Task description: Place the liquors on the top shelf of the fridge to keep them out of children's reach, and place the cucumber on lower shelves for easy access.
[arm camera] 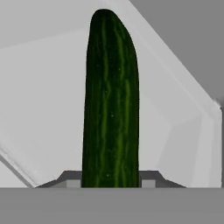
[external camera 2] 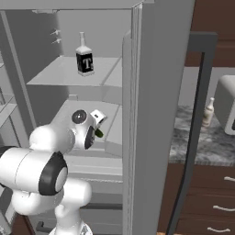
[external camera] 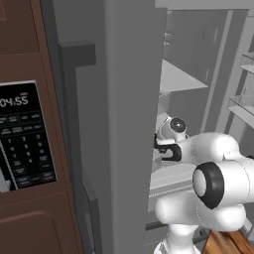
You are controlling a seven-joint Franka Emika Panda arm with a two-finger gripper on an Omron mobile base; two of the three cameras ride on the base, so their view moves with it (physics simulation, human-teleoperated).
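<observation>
The claw (arm camera: 110,183) is closed on the cucumber (arm camera: 111,100): in the hand view the two dark finger tips (arm camera: 70,178) press its lower end from either side, and the cucumber stands lengthwise up the view, its base cut off by the bottom edge. In the right base view only a small green part of it shows beside the hand, over a lower shelf (external camera 2: 80,114) inside the fridge (external camera 2: 151,92). The open fridge door hides most of the interior in the left base view, where the hand is partly masked by the arm's own joints.

The white bottle (external camera 2: 85,57) with a black label stands upright on the top shelf (external camera 2: 59,75). The cream-white bottle (external camera 2: 209,112) stands on the speckled counter (external camera 2: 202,142), just beside a white appliance cut off by the right edge. Brown cabinets with drawers sit below the counter. A microwave panel (external camera: 22,134) with a clock display is set in brown cabinetry to the left.
</observation>
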